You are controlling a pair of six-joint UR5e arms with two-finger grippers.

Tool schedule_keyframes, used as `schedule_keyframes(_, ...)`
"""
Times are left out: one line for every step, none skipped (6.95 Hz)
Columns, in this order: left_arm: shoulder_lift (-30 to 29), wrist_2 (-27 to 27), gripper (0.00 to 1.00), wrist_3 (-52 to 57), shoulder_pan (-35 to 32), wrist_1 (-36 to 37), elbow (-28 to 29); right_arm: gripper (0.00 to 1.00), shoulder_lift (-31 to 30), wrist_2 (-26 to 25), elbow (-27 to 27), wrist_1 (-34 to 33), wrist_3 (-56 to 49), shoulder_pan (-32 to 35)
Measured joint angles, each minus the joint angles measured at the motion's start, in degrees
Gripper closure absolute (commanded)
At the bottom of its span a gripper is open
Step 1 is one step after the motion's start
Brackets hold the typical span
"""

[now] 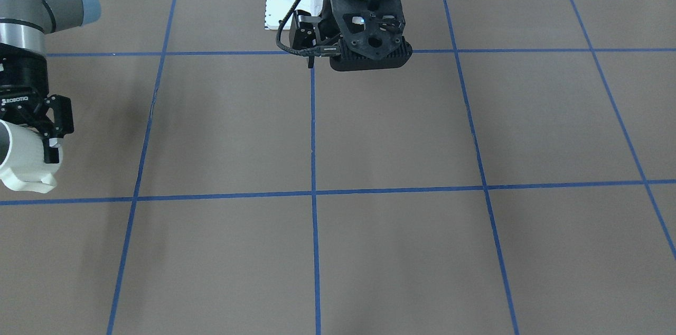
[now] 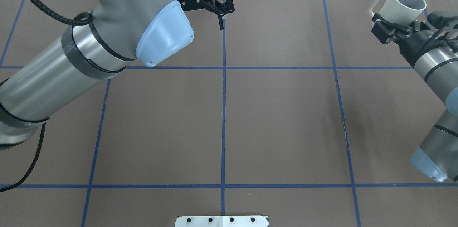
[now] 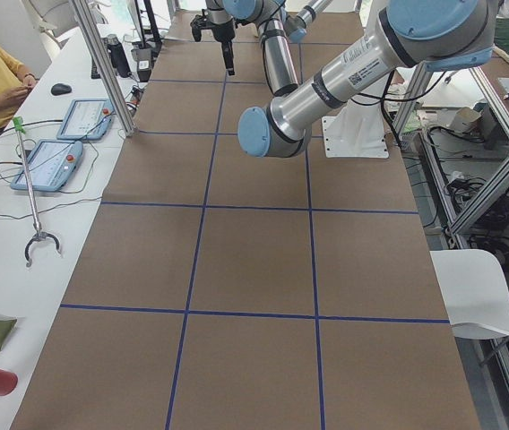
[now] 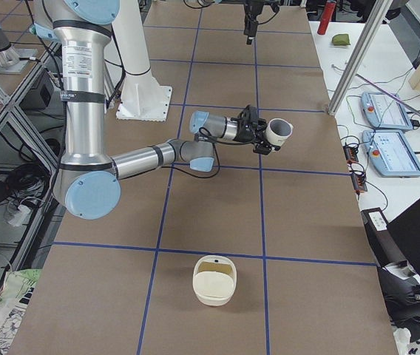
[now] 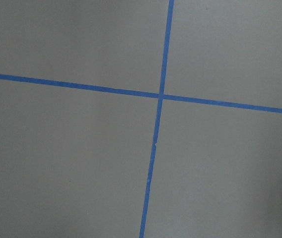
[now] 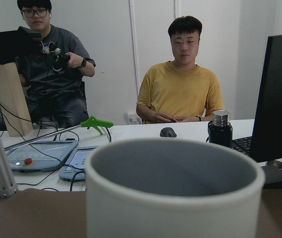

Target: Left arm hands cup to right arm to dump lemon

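Note:
The cream-white cup (image 2: 402, 6) is held in my right gripper (image 2: 397, 23), which is shut on its body above the table's far right. The cup is upright with its mouth facing up, as the exterior right view (image 4: 278, 132) shows. It also shows in the front view (image 1: 21, 166). The right wrist view looks over its grey inside (image 6: 176, 168); no lemon shows in the visible part. My left gripper (image 2: 222, 21) is open and empty over the far middle of the table, fingers pointing down.
A cream-white bowl-like container (image 4: 214, 279) with a pale yellow inside stands at the table's right end. The white base plate (image 2: 222, 221) is at the near edge. Two operators (image 6: 180, 89), tablets (image 4: 387, 111) and a pole stand beyond the far edge.

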Motion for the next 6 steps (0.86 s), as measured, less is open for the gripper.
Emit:
schedule_keyframes(0.00,0.06,0.00,-0.05,0.03,-0.04,0.00,1.00,-2.03,0.94,-0.11,1.32,3.40,1.15)
schedule_keyframes(0.00,0.12,0.00,-0.06,0.05,-0.06,0.00,1.00,-3.97,1.52,-0.72,4.75,8.95,1.71)
schedule_keyframes(0.00,0.23,0.00,-0.07,0.06,-0.07,0.03,1.00,-6.83,2.68,-1.84,9.56,12.94,1.97)
schedule_keyframes(-0.01,0.64,0.00,-0.19,0.20,-0.07,0.06,1.00,-10.66,4.01,-2.65,13.87,14.78,2.21)
schedule_keyframes(-0.05,1.20,0.00,-0.72,0.60,-0.11,0.07,1.00,-14.56,4.70,-4.13,18.98,16.92,2.49)
schedule_keyframes(-0.13,1.49,0.00,-1.45,1.09,-0.16,0.04,1.00,-17.28,5.56,-7.90,25.76,20.28,2.90)
